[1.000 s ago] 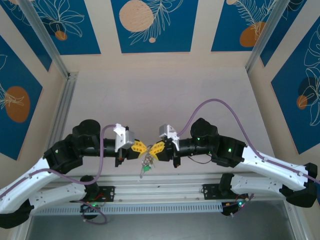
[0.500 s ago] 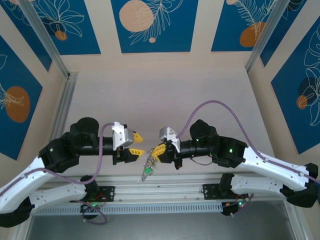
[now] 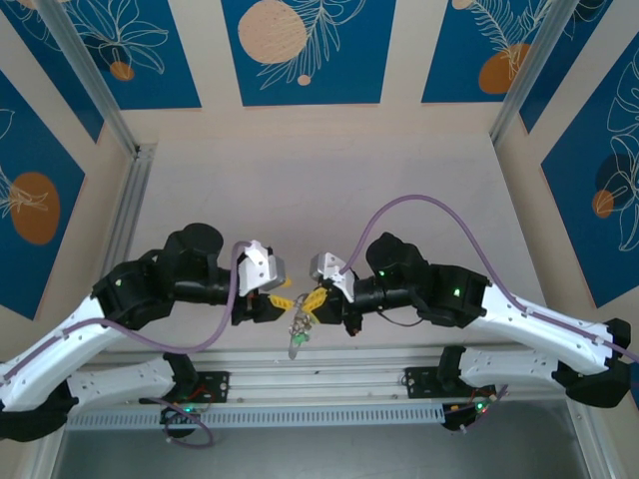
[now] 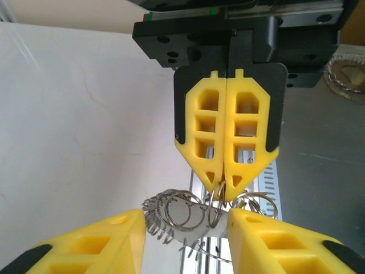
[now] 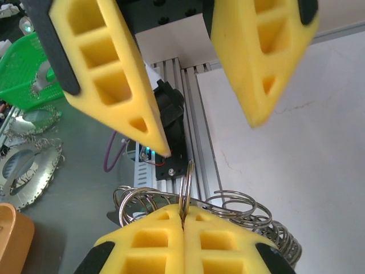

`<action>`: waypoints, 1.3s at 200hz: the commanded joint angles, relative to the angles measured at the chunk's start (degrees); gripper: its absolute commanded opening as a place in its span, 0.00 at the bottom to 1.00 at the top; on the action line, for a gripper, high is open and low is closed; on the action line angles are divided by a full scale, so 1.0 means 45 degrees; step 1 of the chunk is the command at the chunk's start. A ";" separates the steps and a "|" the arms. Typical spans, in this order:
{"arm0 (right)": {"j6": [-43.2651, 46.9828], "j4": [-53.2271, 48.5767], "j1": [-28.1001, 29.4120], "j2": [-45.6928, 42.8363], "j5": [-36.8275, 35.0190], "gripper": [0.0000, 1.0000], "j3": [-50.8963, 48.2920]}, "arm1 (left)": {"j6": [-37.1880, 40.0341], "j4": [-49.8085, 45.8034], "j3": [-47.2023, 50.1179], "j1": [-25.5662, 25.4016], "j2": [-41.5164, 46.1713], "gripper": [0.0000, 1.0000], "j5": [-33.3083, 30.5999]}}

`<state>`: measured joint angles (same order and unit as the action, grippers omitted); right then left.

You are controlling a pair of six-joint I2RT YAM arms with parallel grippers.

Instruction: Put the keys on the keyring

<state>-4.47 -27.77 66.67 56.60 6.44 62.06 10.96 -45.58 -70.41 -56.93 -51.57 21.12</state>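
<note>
**Left gripper back at the ring, jaws spread**

Your left gripper (image 3: 284, 292) stands with its yellow fingers apart and nothing between them. A second ago it was pressed shut on the bunch, nose to nose with the other hand. It let go, drew back, and has now come in again, open, with one tip on either side of the bunch of silver wire loops (image 4: 171, 210).

Straight ahead of it, your right gripper (image 4: 226, 184) is pressed together as before. It pinches the thin round silver wire keyring (image 5: 187, 181) edge-on between its tips.

The tiny silver keys with coloured tags (image 3: 297, 337) hang below that pinch, over the near edge of the pale table (image 3: 329, 180), too small to count.

This looks like a regrasp. Nothing has dropped, and the right hand alone carries the load. Pick your next bite carefully before you close.
</note>
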 commanded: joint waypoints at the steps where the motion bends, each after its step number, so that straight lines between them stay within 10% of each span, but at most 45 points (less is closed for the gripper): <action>1: 0.0349 -0.0132 0.0087 0.0144 0.0170 0.00 0.0616 | 0.0220 -0.0164 -0.0232 -0.0155 0.0048 0.41 0.0533; 89: 0.0704 -0.0255 0.0093 0.0694 0.0610 0.00 0.1203 | 0.0318 -0.0358 -0.0236 -0.0308 -0.0506 0.36 0.1026; 151: 0.0681 -0.0367 0.0086 0.0705 0.0562 0.00 0.1246 | 0.0383 -0.0324 -0.0256 -0.0355 -0.0469 0.02 0.1057; 260: 0.0039 0.0031 -0.0220 -0.0008 0.0499 0.00 0.0569 | -0.0141 0.1190 0.0320 -0.0357 0.0540 0.00 0.1819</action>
<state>-2.92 -29.10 66.30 59.02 7.75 65.12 11.62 -43.79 -69.45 -58.17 -51.83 25.93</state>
